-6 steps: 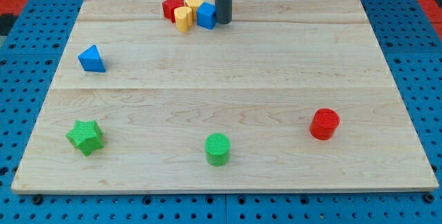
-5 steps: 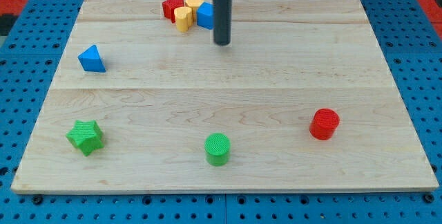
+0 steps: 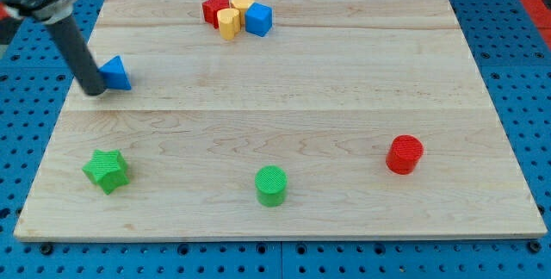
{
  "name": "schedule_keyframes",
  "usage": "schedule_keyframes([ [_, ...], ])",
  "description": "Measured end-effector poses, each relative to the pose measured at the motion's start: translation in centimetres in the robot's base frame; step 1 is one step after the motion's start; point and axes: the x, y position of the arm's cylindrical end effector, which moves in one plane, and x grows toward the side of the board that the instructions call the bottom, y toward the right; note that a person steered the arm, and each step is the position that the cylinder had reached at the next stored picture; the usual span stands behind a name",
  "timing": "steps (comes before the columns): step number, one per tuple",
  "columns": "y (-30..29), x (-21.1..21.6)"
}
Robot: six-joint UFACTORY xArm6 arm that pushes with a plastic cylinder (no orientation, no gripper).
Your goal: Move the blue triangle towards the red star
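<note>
The blue triangle (image 3: 116,73) lies near the board's left edge. My tip (image 3: 94,91) rests on the board right at its left side, touching or nearly touching it; the rod leans up to the view's top left. The red star (image 3: 215,9) sits at the view's top, in a tight cluster with two yellow blocks (image 3: 228,22) (image 3: 242,4) and a blue cube (image 3: 258,19).
A green star (image 3: 106,170) lies at the bottom left. A green cylinder (image 3: 271,184) stands at the bottom middle. A red cylinder (image 3: 405,154) stands at the right. The wooden board (image 3: 344,81) lies on a blue pegboard.
My tip has swept from beside the blue cube at the top, down and far left, to the blue triangle's left side. No block has visibly moved.
</note>
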Motion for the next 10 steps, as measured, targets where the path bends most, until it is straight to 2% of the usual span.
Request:
schedule_keyframes([
  [2,6.9,-5.4],
  [3,7.4,-8.7],
  [4,4.7,-9.6],
  [5,6.0,-10.5],
  [6,9.8,-10.5],
  [7,7.3,-5.2],
  [8,10.6,0.9],
  [10,12.5,17.5],
])
